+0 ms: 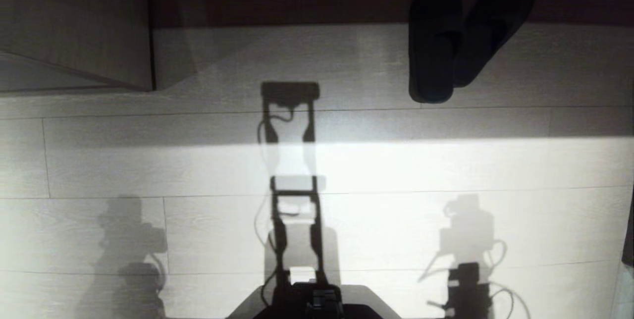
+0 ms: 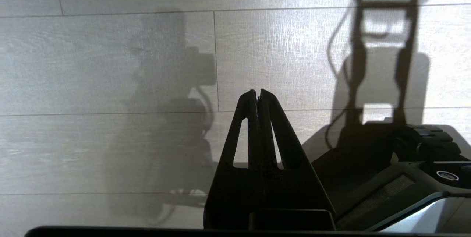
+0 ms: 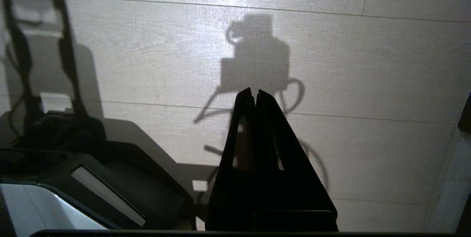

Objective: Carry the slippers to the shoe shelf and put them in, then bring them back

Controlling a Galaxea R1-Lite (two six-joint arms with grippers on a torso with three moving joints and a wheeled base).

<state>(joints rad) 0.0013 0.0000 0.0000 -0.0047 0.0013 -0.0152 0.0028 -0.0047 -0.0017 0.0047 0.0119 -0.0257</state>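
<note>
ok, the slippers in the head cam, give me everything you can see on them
The slippers are a dark, flat, soft-looking pair lying on the pale wood-grain floor, far right of the head view. Both are backless with closed toe covers. The left one lies straight; the right one is angled, its heel end tucked against or under the other, the toe ends splayed apart. The toe ends reach into deep shadow. Nothing else touches them, and neither claw is near.

Our left gripper [image 2: 258,93], black and wedge-shaped, hangs above the floor, its tips pressed together; our matching black right gripper [image 3: 254,92] hangs likewise, tips meeting.
</note>
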